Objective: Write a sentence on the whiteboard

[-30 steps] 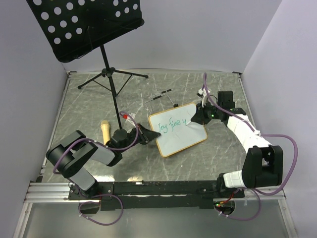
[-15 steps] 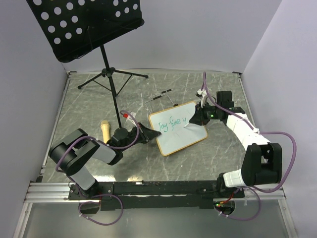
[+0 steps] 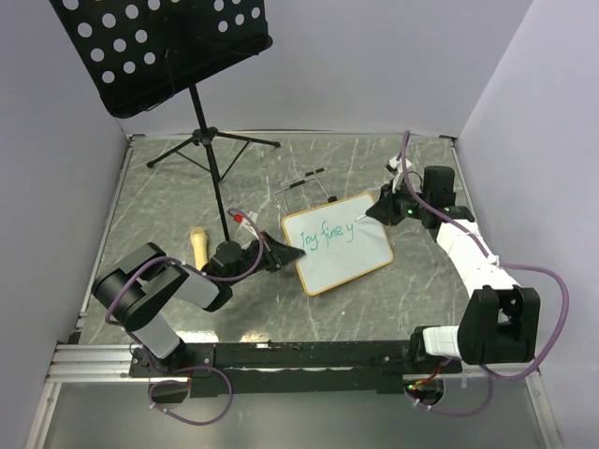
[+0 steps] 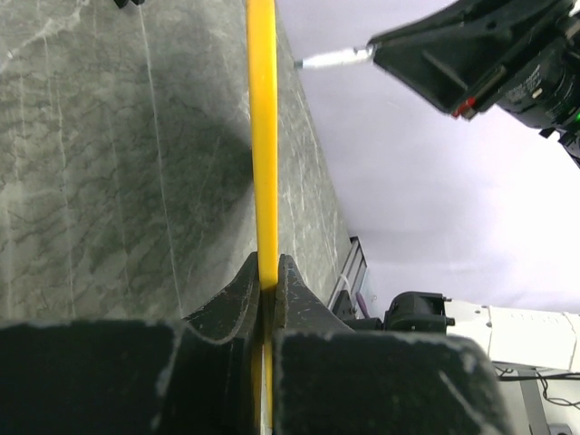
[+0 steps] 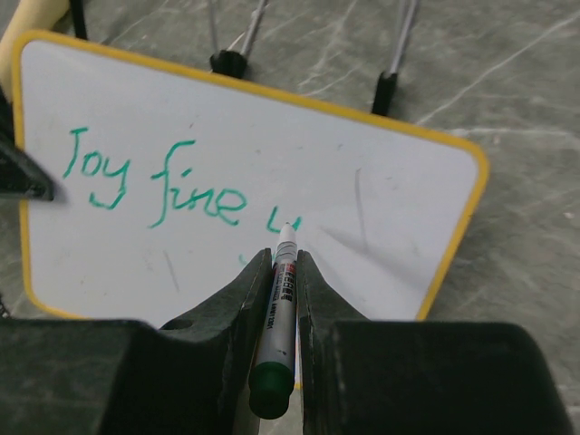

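The whiteboard [image 3: 339, 251] has a yellow-tan frame and green handwriting, with "Joy fine" and a further letter legible [image 5: 154, 186]. My left gripper [image 3: 285, 252] is shut on the frame at the board's left edge [image 4: 263, 136], with the jaws pinching the thin edge [image 4: 265, 272]. My right gripper [image 3: 376, 212] is shut on a green-capped marker [image 5: 282, 304]. The marker's tip [image 5: 287, 232] points at the last green letter, just off the board's upper right part. The right gripper's fingers [image 4: 435, 63] and the marker tip [image 4: 331, 60] also show in the left wrist view.
A black perforated music stand [image 3: 168, 47] stands at the back left, its tripod feet [image 3: 211, 142] on the grey marbled table. A wire easel [image 3: 304, 182] sits behind the board. A wooden-handled object [image 3: 198, 245] lies left of the left gripper. Walls enclose the table.
My right gripper has lifted a little from the writing, marker still in it. The left gripper and the board have barely shifted.
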Action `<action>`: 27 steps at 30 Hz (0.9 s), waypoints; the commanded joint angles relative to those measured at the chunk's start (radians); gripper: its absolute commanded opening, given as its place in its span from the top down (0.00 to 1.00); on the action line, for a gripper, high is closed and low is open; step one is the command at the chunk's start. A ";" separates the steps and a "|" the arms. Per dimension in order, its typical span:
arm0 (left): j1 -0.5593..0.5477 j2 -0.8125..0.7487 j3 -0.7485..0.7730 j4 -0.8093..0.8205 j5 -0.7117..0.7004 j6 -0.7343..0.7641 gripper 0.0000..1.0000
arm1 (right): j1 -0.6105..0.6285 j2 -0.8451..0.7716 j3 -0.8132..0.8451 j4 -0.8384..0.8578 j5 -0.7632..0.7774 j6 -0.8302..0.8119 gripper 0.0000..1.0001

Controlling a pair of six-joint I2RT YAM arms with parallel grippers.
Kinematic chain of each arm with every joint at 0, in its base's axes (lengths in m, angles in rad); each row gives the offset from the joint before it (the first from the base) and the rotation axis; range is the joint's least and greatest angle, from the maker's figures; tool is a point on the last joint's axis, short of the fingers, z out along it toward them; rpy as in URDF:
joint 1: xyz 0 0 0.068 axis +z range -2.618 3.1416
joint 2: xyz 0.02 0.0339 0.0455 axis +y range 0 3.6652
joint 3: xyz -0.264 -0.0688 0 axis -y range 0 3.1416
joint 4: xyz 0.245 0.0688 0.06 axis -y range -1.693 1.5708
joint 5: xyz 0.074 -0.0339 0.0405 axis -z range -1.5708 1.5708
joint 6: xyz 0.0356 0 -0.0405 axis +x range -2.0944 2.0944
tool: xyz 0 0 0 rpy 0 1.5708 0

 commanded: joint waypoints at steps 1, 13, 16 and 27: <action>-0.003 -0.021 0.001 0.302 0.043 0.014 0.99 | -0.009 -0.017 -0.007 0.090 0.063 0.029 1.00; -0.004 -0.026 0.002 0.295 0.046 0.018 0.99 | -0.011 0.057 0.032 0.003 0.046 -0.029 1.00; -0.003 -0.024 0.000 0.296 0.044 0.018 0.99 | -0.009 0.065 0.032 -0.003 0.028 -0.038 1.00; -0.003 -0.015 -0.001 0.316 0.053 0.015 0.99 | -0.008 0.088 0.042 -0.005 0.003 -0.023 1.00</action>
